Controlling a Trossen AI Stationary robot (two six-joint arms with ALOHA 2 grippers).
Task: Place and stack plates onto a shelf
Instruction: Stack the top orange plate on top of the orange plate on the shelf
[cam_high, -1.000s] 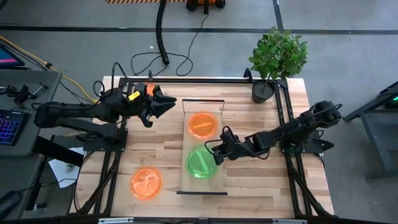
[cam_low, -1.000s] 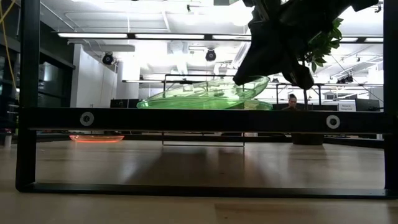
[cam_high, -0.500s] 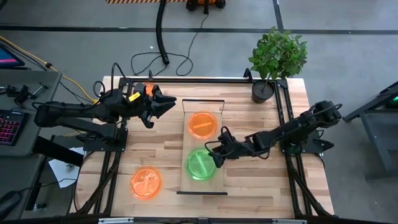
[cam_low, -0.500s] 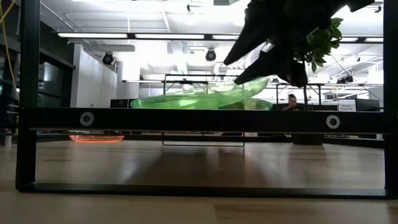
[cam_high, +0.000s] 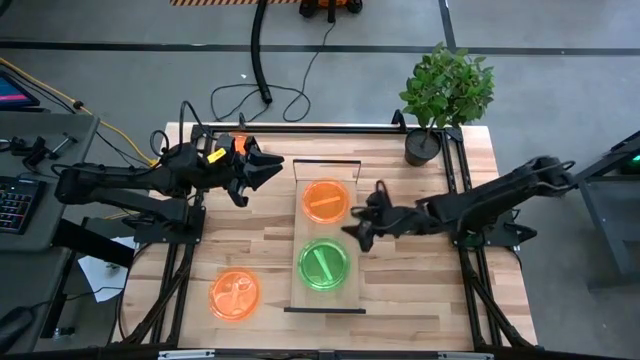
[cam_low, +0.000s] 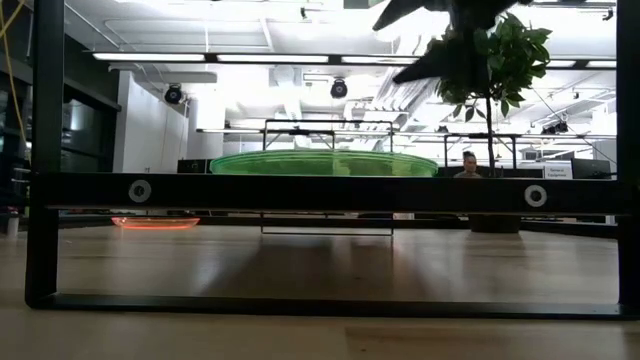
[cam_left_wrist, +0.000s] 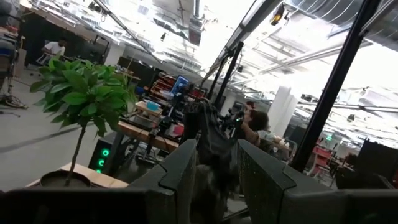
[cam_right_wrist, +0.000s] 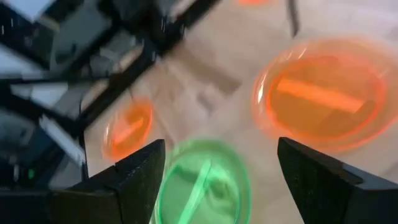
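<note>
The shelf (cam_high: 326, 233) lies across the table's middle. A green plate (cam_high: 323, 265) rests flat on its near half and shows level in the low view (cam_low: 323, 163). An orange plate (cam_high: 325, 200) rests on its far half. Another orange plate (cam_high: 234, 295) lies on the table at the near left. My right gripper (cam_high: 362, 228) hangs open above the shelf's right edge, between the two shelf plates, with nothing between its fingers (cam_right_wrist: 221, 149). My left gripper (cam_high: 268, 165) waits open over the table's far left, pointing toward the shelf.
A potted plant (cam_high: 445, 90) stands at the table's far right corner. The shelf's black end frame (cam_low: 330, 192) crosses the low view. Bare tabletop lies to the right of the shelf (cam_high: 410, 280). A person (cam_low: 470, 162) sits far off in the room.
My right gripper has opened and let go of the green plate's right rim, then risen and drawn back toward the table's right and far edges. The plate, tilted with that rim raised, has settled flat on the shelf.
</note>
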